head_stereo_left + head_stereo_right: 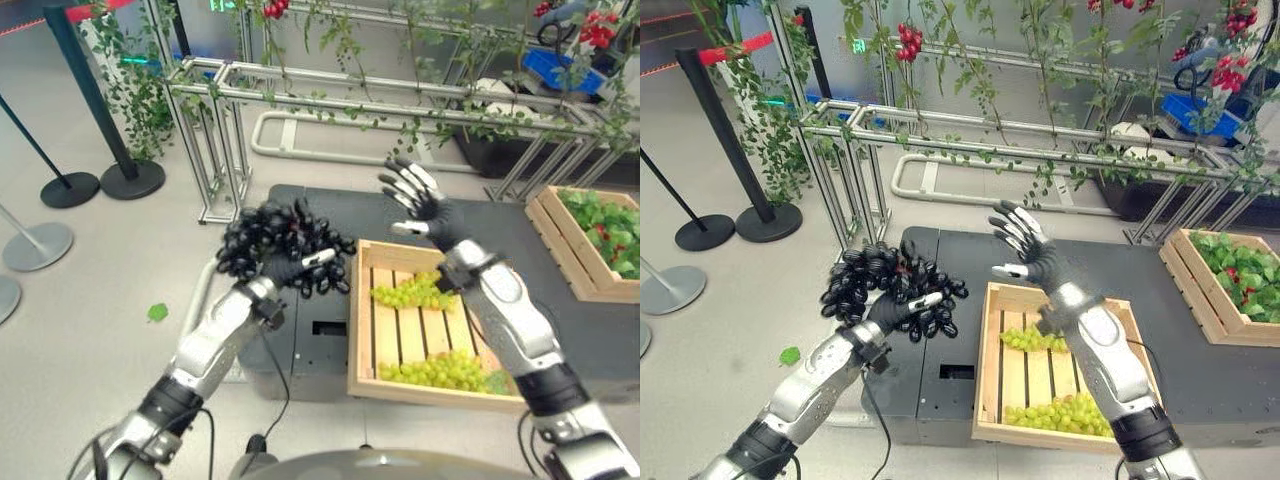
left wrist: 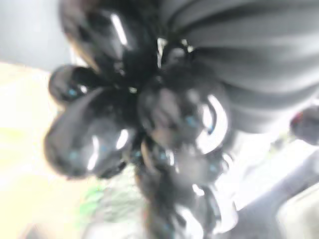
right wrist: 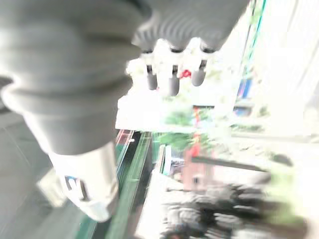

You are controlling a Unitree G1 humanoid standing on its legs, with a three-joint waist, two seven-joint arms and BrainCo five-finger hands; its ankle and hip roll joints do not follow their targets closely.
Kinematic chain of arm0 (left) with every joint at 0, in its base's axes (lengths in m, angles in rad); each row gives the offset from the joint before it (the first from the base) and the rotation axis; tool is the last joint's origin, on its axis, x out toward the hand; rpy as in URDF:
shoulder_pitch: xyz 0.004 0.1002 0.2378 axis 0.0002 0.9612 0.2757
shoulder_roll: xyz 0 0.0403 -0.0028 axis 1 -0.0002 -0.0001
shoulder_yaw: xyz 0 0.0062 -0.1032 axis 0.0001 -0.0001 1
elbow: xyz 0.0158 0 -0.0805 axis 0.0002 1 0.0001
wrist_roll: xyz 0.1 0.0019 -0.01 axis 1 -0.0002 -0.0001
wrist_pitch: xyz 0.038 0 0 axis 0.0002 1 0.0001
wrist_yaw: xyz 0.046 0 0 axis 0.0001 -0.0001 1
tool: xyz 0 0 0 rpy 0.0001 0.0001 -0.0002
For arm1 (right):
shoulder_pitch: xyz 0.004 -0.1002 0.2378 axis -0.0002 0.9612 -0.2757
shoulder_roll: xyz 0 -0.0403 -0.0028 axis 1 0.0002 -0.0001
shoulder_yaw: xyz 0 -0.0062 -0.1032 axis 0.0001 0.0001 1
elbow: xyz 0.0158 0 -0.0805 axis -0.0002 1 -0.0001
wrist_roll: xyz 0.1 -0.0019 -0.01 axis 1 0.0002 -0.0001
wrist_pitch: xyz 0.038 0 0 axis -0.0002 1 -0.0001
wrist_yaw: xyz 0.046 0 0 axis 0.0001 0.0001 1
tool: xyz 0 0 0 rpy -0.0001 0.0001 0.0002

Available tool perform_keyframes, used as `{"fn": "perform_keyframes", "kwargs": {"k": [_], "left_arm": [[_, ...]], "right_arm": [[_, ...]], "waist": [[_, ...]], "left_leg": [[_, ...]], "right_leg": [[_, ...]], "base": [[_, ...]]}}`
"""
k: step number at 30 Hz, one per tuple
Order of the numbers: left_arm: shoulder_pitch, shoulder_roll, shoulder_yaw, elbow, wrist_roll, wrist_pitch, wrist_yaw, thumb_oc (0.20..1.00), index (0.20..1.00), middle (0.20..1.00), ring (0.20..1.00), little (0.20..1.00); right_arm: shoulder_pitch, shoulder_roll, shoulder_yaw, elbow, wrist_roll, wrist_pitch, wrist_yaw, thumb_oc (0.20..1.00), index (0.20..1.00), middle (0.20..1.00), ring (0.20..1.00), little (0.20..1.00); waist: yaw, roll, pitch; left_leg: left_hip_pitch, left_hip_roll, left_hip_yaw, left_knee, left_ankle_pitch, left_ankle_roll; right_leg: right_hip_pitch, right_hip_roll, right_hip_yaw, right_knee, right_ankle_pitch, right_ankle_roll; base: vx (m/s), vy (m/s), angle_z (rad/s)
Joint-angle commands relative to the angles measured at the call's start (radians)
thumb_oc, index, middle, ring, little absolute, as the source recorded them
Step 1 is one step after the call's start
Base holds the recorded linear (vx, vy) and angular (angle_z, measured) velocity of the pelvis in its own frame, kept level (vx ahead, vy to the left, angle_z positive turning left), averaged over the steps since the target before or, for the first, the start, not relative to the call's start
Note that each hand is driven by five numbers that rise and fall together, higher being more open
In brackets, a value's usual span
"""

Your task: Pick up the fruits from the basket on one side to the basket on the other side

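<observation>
- Your left hand is raised just left of the wooden crate, fingers curled round a bunch of black grapes held in the air above the dark platform's left edge.
- Your right hand is lifted above the crate's far rim, palm turned toward the left hand, fingers spread straight and holding nothing.
- Two bunches of green grapes lie inside the crate.
- A second crate with leaves sits well to the right.
</observation>
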Motion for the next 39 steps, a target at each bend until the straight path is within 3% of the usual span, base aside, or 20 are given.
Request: {"fn": "perform_keyframes", "kwargs": {"k": [1,9,18,21,28,29,30,35,39], "left_arm": [[0.002,0.085,0.036,-0.160,-0.059,-0.031,-0.066,0.200,0.200,0.200,0.200,0.200],[0.064,0.093,0.167,-0.155,-0.106,-0.056,-0.071,0.200,0.200,0.200,0.200,0.200],[0.107,0.092,0.269,-0.180,-0.106,-0.093,-0.053,0.200,0.200,0.200,0.200,0.200],[0.133,0.082,0.309,-0.189,-0.093,-0.109,-0.043,0.200,0.200,0.200,0.200,0.200],[0.262,0.055,0.474,-0.207,0.048,-0.187,0.009,0.200,0.200,0.200,0.200,0.200],[0.326,0.050,0.546,-0.222,0.130,-0.235,0.039,0.200,0.200,0.200,0.200,0.200],[0.358,0.027,0.574,-0.217,0.137,-0.242,0.051,0.200,0.200,0.200,0.200,0.200],[0.456,-0.054,0.694,-0.183,0.212,-0.295,0.146,0.200,0.200,0.200,0.200,0.200],[0.482,-0.066,0.733,-0.167,0.261,-0.319,0.191,0.200,0.200,0.200,0.200,0.200]], "right_arm": [[-0.031,-0.030,-0.117,-0.035,-0.013,-0.064,-0.017,1.000,1.000,1.000,1.000,1.000],[0.038,-0.048,-0.319,0.051,0.049,-0.110,-0.069,1.000,1.000,1.000,1.000,1.000],[0.059,0.020,-0.366,0.075,0.044,-0.137,-0.105,1.000,1.000,1.000,1.000,1.000],[0.072,0.083,-0.369,0.091,0.037,-0.150,-0.130,1.000,1.000,1.000,1.000,1.000],[0.195,0.204,-0.391,0.064,-0.133,-0.171,-0.183,1.000,1.000,1.000,1.000,1.000],[0.244,0.234,-0.404,0.060,-0.151,-0.177,-0.180,1.000,1.000,1.000,1.000,1.000],[0.265,0.255,-0.397,0.066,-0.139,-0.177,-0.173,1.000,1.000,1.000,1.000,1.000],[0.326,0.287,-0.379,0.065,-0.172,-0.190,-0.163,1.000,1.000,1.000,1.000,1.000],[0.339,0.290,-0.365,0.075,-0.167,-0.192,-0.156,1.000,1.000,1.000,1.000,1.000]], "waist": [[-0.021,-0.044,-0.010],[-0.038,-0.035,-0.021],[-0.044,-0.019,-0.021],[-0.047,-0.010,-0.021],[-0.057,0.017,-0.012],[-0.059,0.023,-0.006],[-0.060,0.026,-0.004],[-0.056,0.028,0.008],[-0.049,0.027,0.019]], "left_leg": [[-0.017,-0.031,-0.032,0.092,-0.132,0.061],[-0.006,-0.027,-0.024,0.080,-0.135,0.059],[0.000,-0.027,-0.015,0.076,-0.136,0.059],[0.004,-0.027,-0.014,0.075,-0.137,0.059],[0.007,-0.031,-0.006,0.075,-0.139,0.062],[0.007,-0.032,-0.001,0.079,-0.142,0.063],[0.007,-0.034,0.003,0.082,-0.145,0.065],[-0.004,-0.042,0.021,0.133,-0.169,0.069],[-0.025,-0.048,0.032,0.189,-0.193,0.072]], "right_leg": [[-0.034,-0.016,-0.005,0.105,-0.083,0.044],[-0.034,-0.012,0.002,0.102,-0.085,0.045],[-0.035,-0.010,0.014,0.098,-0.087,0.043],[-0.032,-0.010,0.018,0.096,-0.088,0.040],[-0.031,-0.011,0.029,0.089,-0.088,0.037],[-0.033,-0.013,0.034,0.088,-0.089,0.037],[-0.034,-0.013,0.039,0.088,-0.088,0.037],[-0.036,-0.017,0.064,0.086,-0.080,0.039],[-0.039,-0.025,0.083,0.089,-0.076,0.041]], "base": [[0.00,0.000,0.00],[0.01,-0.007,-0.05],[0.00,0.000,-0.01],[-0.01,0.000,-0.02],[0.00,0.003,-0.01],[-0.01,0.027,-0.04],[-0.01,0.025,-0.05],[-0.02,0.030,-0.19],[-0.03,0.048,-0.12]]}}
